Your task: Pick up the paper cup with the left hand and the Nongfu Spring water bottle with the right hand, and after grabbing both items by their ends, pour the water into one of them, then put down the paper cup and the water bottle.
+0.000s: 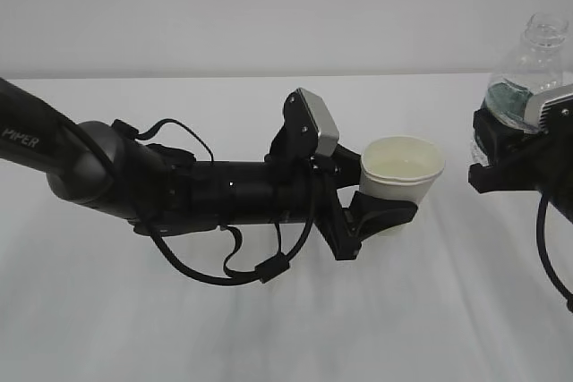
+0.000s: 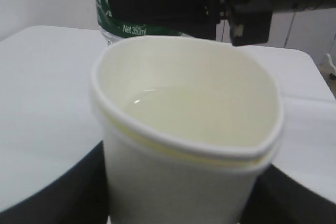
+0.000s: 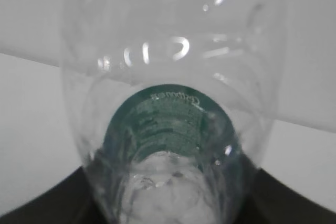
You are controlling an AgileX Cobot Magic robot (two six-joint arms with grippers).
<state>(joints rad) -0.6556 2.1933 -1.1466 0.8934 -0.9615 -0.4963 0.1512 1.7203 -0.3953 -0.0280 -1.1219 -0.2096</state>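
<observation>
The white tabletop (image 1: 269,328) carries nothing directly; both task things are held above it. One long black arm marked PIPER reaches in from the left, and its left hand (image 1: 380,212) is clamped around the lower body of the paper cup (image 1: 401,176), keeping it upright with its mouth level, which I judge is meant to keep the liquid from spilling. At the right edge, the right hand (image 1: 515,154) grips the Nongfu Spring water bottle (image 1: 533,69) around its green label band, neck up and uncapped, well apart from the cup. Held upright like this, the bottle cannot pour, so the pouring looks finished and setting both down appears to remain. The water (image 2: 194,114) fills a good part of the cup; a little seems to remain in the bottle too.

Counted: two arms, two hands, one cup, one bottle.
</observation>
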